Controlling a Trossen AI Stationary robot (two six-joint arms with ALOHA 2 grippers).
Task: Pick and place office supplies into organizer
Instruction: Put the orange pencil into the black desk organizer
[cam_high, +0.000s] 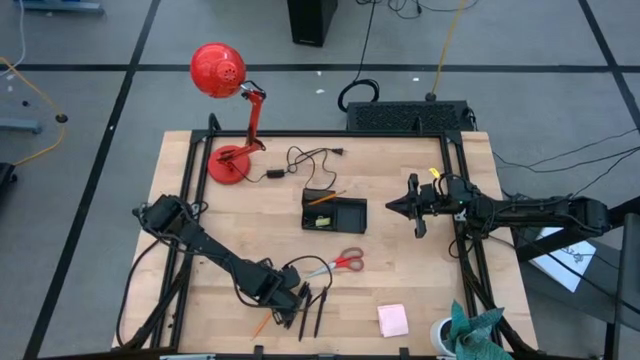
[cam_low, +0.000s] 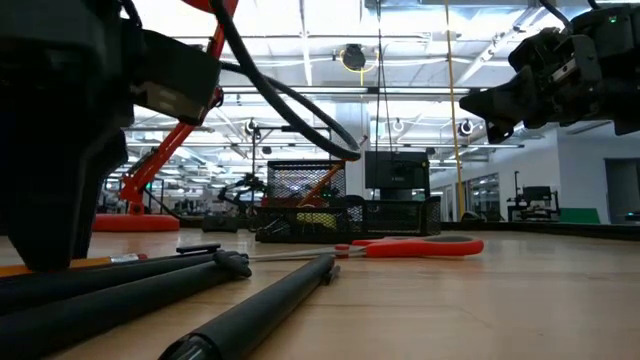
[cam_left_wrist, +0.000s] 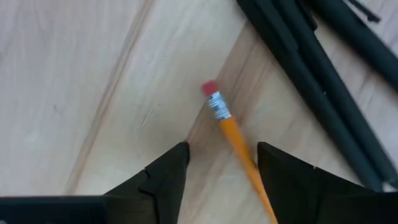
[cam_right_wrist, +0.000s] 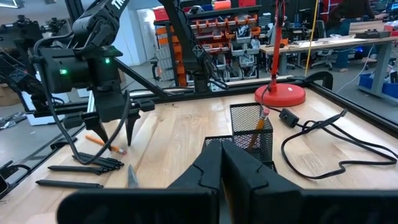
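My left gripper (cam_left_wrist: 222, 158) points down at the near left of the table, open. Its two fingers stand on either side of an orange pencil (cam_left_wrist: 239, 146), which lies flat on the wood with its red eraser end (cam_left_wrist: 209, 88) past the fingertips. I see no touch. Black pens (cam_high: 312, 310) lie beside it, and red-handled scissors (cam_high: 340, 263) lie a little farther in. The black organizer (cam_high: 333, 212) sits mid-table with another pencil (cam_right_wrist: 261, 121) leaning inside it. A pink sticky-note pad (cam_high: 392, 320) lies near the front edge. My right gripper (cam_high: 400, 205) hovers shut to the organizer's right.
A red desk lamp (cam_high: 225, 120) stands at the far left, with a black cable (cam_high: 305, 160) trailing beside it. A white cup with green cloth (cam_high: 470, 330) sits at the near right corner. Bare wood lies between the scissors and the organizer.
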